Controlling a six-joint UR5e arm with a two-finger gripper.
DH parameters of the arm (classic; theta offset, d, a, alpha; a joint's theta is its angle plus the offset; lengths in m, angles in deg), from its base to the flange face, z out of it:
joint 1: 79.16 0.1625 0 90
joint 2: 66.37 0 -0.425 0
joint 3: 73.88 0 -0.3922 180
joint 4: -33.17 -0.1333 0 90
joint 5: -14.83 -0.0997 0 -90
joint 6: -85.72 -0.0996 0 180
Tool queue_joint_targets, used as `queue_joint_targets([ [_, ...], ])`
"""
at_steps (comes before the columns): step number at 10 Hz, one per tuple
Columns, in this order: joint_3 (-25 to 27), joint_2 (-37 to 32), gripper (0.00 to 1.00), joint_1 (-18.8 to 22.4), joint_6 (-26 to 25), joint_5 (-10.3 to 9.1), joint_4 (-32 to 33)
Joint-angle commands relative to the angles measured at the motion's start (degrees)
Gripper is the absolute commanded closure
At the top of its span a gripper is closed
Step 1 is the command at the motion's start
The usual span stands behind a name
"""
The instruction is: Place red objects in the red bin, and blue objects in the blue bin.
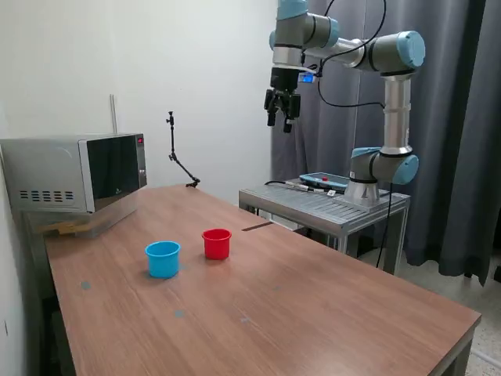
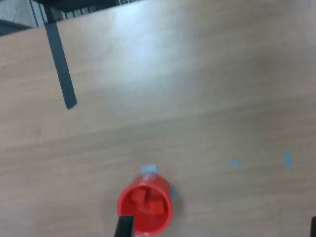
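The red bin [image 1: 217, 244], a small round tapered red cup with a rolled rim, stands upright on the wooden table. In the wrist view its open mouth shows red cubes [image 2: 148, 202] lying inside, blurred; their count cannot be told for certain. The blue bin [image 1: 163, 258], a light blue cup of like size, stands upright just beside the red one, toward the exterior view's left, not touching. Its contents cannot be seen.
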Motion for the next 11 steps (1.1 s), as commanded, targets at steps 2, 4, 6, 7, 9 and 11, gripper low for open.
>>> queue_joint_targets([
  [2, 5.7, -4.9, 0.00, 0.0, 0.7, 0.03, -0.4],
  [4, 8.0, -7.5, 0.00, 0.1, 0.5, 0.03, -0.4],
  [6, 10.6, -9.3, 0.00, 0.1, 0.2, 0.03, -0.4],
  [7, 11.4, -10.2, 0.00, 0.1, 0.3, -0.06, -0.4],
  [9, 12.0, -11.0, 0.00, 0.1, 0.2, -0.06, -0.3],
  [11, 12.9, -12.0, 0.00, 0.1, 0.3, -0.15, -0.3],
])
